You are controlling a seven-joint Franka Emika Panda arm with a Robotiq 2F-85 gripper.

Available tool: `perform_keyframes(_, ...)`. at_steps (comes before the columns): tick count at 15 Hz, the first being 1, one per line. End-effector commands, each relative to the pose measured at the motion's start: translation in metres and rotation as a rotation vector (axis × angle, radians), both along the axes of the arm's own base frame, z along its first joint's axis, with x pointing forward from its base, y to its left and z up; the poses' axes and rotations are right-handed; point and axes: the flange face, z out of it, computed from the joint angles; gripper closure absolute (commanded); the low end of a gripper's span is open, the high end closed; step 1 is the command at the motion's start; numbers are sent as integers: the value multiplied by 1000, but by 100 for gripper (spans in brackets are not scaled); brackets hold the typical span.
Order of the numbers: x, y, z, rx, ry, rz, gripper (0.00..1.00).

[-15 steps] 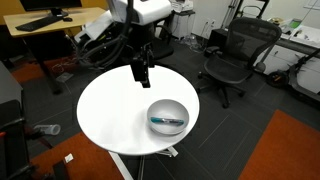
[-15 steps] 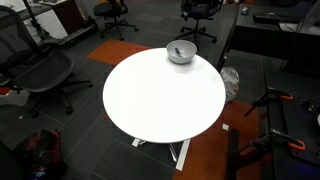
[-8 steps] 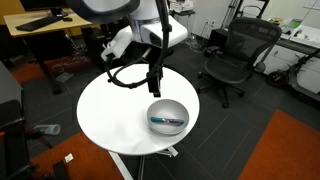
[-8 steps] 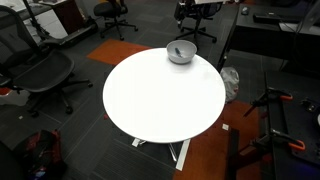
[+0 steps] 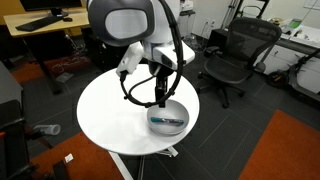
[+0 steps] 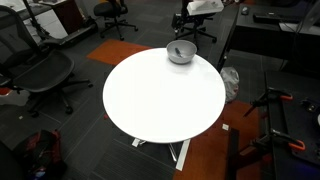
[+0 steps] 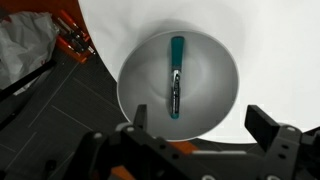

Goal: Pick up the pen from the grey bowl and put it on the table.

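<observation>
Here, end effector (image 7: 199,114) partly cut off by the wrist view's bottom edge, spread wide and empty, pen (image 7: 176,75) inside grey bowl (image 7: 218,62) directly beneath it, white worktop (image 7: 285,40), office chair (image 5: 235,50) beyond.

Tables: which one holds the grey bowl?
The round white table, with the grey bowl near its edge; the rectangular wooden desk behind carries no bowl.

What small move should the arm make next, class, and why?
Probably lower the gripper toward the pen: it lies in the bowl, and the jaws stand open above it, not yet touching.
</observation>
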Motion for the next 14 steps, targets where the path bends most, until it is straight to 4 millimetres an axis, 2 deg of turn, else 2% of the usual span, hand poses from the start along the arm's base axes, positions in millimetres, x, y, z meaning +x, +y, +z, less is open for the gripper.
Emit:
perform_keyframes(1, 10, -12, -15, 13, 24, -5, 0)
perform_keyframes(6, 18, -19, -41, 14, 61, -27, 0)
perform_keyframes(7, 10, -15, -37, -1, 44, -17, 0)
perform_keyframes(10, 14, -18, -46, -2, 53, -21, 0)
perform_keyframes(14, 12, -15, -46, -1, 56, -36, 0)
